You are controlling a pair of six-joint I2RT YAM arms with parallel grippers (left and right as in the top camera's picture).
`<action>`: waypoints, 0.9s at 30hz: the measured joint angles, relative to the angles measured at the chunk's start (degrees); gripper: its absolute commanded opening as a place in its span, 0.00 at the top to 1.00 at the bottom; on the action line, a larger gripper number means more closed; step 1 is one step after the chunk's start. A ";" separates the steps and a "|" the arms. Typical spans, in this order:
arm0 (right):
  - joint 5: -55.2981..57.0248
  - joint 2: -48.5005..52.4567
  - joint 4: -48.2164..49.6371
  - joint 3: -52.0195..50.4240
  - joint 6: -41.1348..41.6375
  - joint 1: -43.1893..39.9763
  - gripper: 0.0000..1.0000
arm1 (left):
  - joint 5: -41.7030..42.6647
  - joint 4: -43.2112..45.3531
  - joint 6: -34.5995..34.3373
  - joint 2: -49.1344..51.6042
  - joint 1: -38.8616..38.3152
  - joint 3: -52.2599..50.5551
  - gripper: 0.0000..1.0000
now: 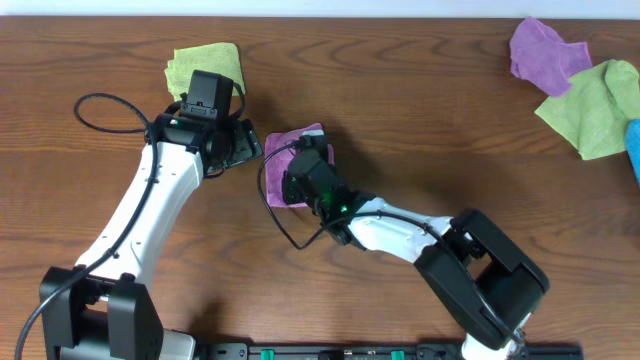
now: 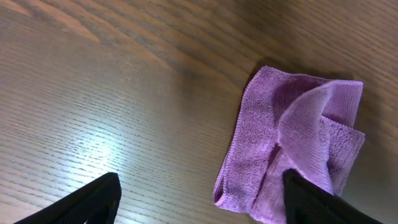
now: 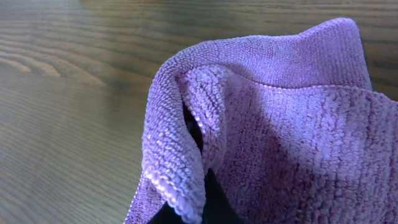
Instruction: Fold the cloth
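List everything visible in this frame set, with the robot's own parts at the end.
folded purple cloth: one, violet-magenta, table centre, beneath the right gripper
crumpled purple cloth: one, purple, far right corner
left lime-green cloth: one, lime green, far left, partly hidden by the left arm
right lime-green cloth: one, lime green, far right, touching the crumpled purple cloth
blue item: one, blue, right edge, cut off; cannot tell what it is
table: one, brown wood grain, under everything
left gripper: one, black, open, empty, beside the folded purple cloth
right gripper: one, black, on the folded purple cloth; open or shut unclear
arms: two, white and black
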 measured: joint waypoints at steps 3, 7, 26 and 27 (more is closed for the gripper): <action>0.09 0.00 0.04 0.00 0.44 0.00 0.01 | 0.00 0.00 0.00 0.00 0.00 0.00 0.15; -0.68 0.00 0.07 0.00 0.46 0.02 0.01 | 0.00 0.00 0.02 0.00 0.00 0.00 0.15; -4.50 0.00 -8.63 5.84 0.42 0.04 0.01 | 2.62 -3.39 1.57 -0.35 0.66 0.13 0.14; -3.82 -0.11 -9.92 5.88 0.35 -0.02 0.01 | 3.34 -3.98 1.77 -0.35 0.63 0.13 0.14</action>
